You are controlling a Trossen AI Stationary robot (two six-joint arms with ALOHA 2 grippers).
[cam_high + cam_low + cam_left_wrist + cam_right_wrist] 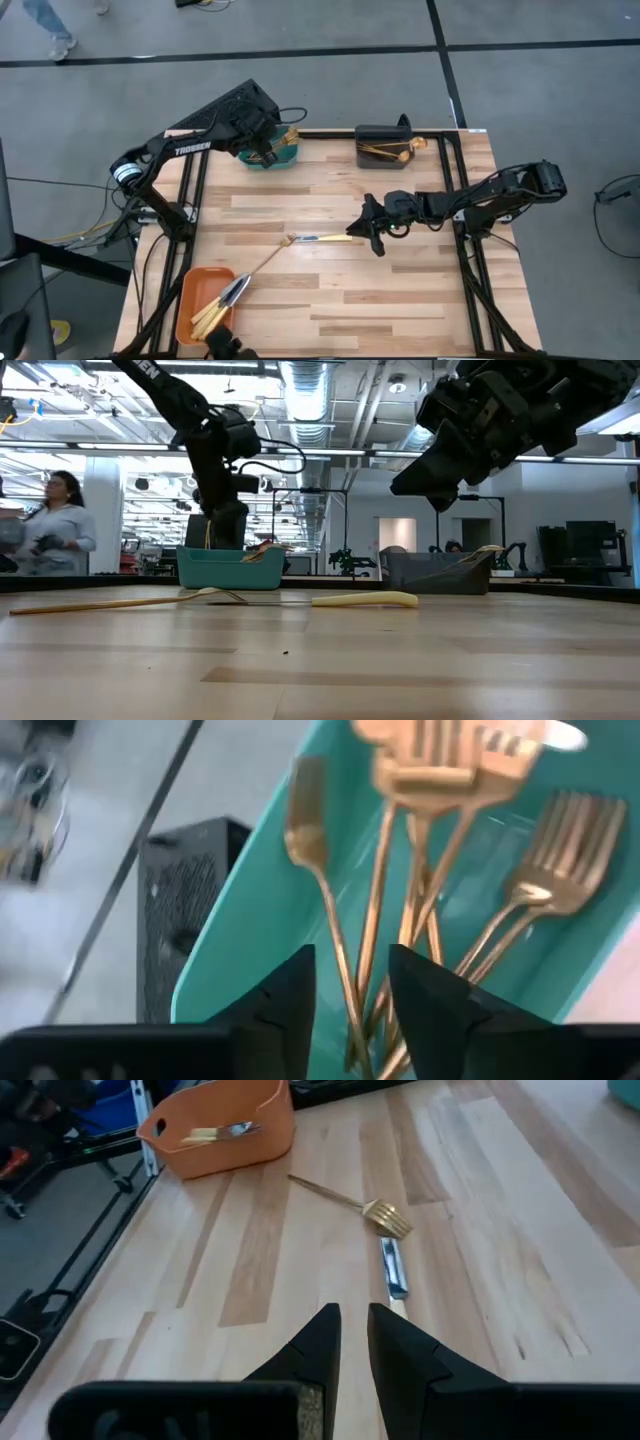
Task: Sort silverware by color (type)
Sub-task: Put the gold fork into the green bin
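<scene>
My left gripper [350,985] hangs open over the teal bin [250,920] at the table's far left [270,160], which holds several gold forks [560,870]. One fork's handle [335,930] runs down through the gap between the fingers. My right gripper [353,1325] hovers above the table's middle [372,232], its fingers a narrow gap apart with nothing between them. Just ahead of it lies a knife [393,1270] with a gold handle, flat on the wood [325,238]. A gold fork [385,1215] lies flat beyond the knife [265,262].
An orange bin [190,300] with knives stands at the near left corner. A dark grey bin [382,152] with gold spoons stands at the far edge, right of the teal one. People show in the room behind the table [55,520].
</scene>
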